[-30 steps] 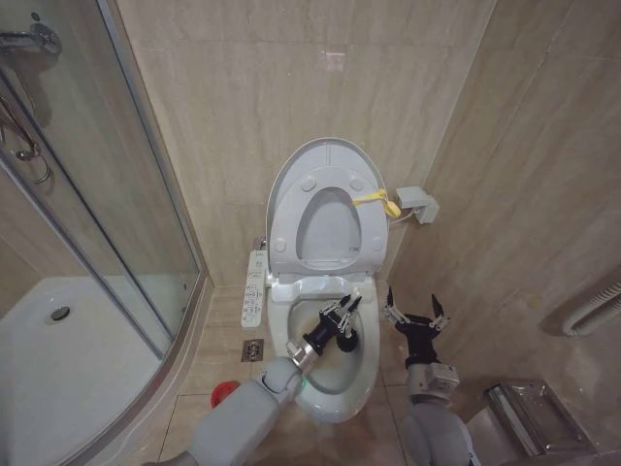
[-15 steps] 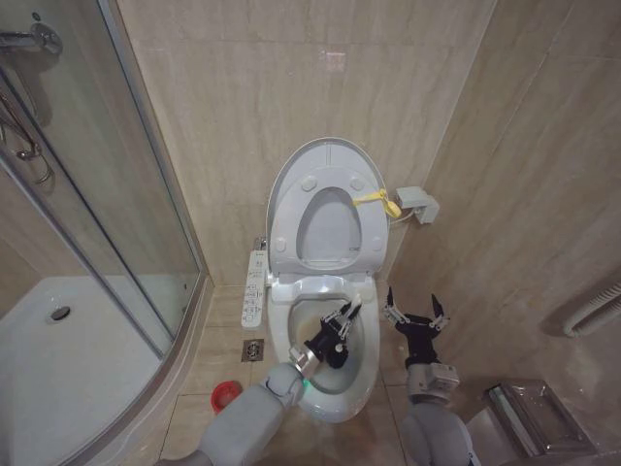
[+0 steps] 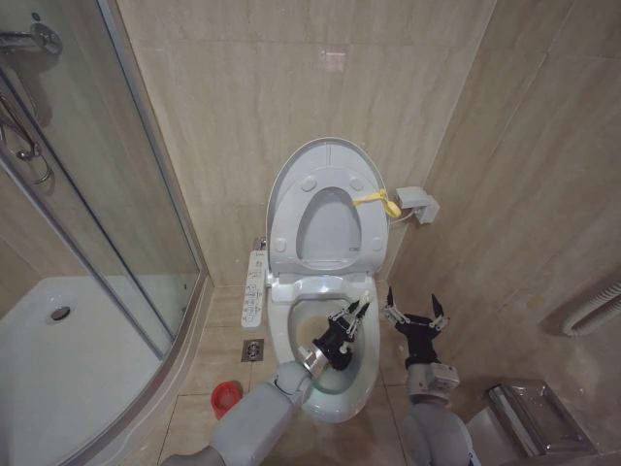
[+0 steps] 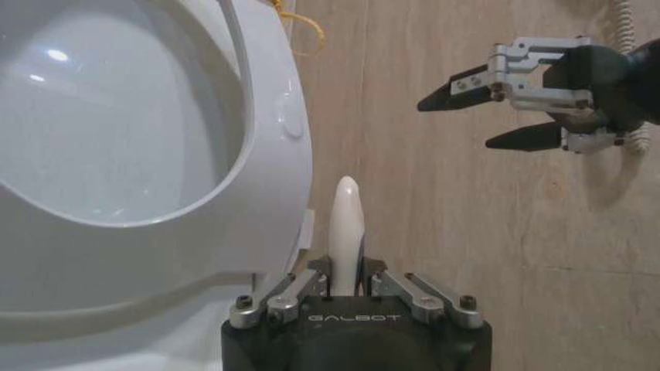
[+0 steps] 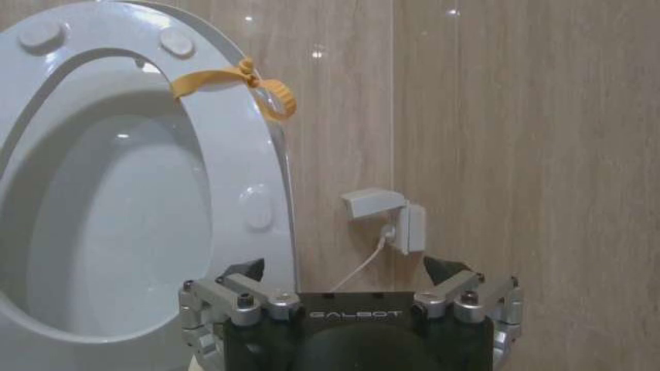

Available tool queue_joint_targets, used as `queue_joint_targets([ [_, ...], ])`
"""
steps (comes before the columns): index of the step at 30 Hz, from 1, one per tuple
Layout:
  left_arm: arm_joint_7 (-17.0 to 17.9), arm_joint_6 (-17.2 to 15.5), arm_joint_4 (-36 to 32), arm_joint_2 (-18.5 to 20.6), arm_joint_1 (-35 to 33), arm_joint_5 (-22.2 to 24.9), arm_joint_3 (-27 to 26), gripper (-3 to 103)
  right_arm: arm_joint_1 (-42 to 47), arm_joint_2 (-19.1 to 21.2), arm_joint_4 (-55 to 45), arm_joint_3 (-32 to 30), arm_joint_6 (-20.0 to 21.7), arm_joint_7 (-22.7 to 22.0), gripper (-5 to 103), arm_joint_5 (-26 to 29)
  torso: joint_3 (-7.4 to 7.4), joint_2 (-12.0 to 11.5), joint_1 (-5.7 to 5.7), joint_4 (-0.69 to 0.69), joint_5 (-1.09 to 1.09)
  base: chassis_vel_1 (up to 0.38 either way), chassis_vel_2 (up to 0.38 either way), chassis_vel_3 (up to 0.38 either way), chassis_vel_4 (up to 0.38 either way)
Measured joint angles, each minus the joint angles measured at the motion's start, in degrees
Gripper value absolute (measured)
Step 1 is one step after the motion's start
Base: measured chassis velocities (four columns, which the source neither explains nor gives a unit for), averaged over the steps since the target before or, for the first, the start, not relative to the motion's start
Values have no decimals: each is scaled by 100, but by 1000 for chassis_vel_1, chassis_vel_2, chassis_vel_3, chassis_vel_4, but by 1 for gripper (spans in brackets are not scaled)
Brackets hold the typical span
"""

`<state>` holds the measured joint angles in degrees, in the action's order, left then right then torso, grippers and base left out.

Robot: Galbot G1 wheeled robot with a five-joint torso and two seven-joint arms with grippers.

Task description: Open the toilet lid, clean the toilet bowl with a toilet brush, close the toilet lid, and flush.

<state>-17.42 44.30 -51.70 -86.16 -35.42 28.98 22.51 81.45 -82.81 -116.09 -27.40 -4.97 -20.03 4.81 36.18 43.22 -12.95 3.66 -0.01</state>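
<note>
Scrubbing step in hand, judging by the layout: lid up, brush in the bowl, closing and flushing not done.

Head view: toilet lid [image 3: 325, 160] stands upright against the wall, seat ring [image 3: 328, 228] raised with it. Left claw [image 3: 347, 323] is over the toilet bowl [image 3: 289, 335], near its right rim, clamped on the toilet brush [image 3: 361, 304], whose white handle tip pokes up past the fingers toward the rim. Bristle head is hidden under the claw, so I can't tell whether it touches the ceramic. Right claw [image 3: 414, 316] is parked over the floor just right of the bowl, fingers spread, holding nothing. Red holder cup [image 3: 225, 394] sits on the floor left of the bowl.

Left wrist view: claw fingers closed tight on the handle [image 4: 345, 224]; raised seat ring and lid beside it; the right claw [image 4: 536, 97] further off, spread open.

Right wrist view: raised lid [image 5: 232, 116] with a yellow tie [image 5: 232, 77] on it, wall socket [image 5: 392, 220] beside.

Next move calls for sweeping the bristles round the inner wall without knocking the rim.

Versus a second ago: left claw has shifted slightly toward the right rim and the left elbow has swung more under the bowl front; right claw unchanged.
</note>
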Motion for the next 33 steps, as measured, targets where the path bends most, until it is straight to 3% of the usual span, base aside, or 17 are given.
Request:
queue_joint_targets([
  [26, 135, -21, 217, -135, 354, -13, -132, 19, 0, 0, 0, 0, 0, 0, 100, 0, 0, 0, 0, 1, 0, 0, 0, 0, 0],
  [33, -21, 234, 791, -273, 171, -221, -198, 19, 0, 0, 0, 0, 0, 0, 100, 0, 0, 0, 0, -1, 0, 0, 0, 0, 0],
])
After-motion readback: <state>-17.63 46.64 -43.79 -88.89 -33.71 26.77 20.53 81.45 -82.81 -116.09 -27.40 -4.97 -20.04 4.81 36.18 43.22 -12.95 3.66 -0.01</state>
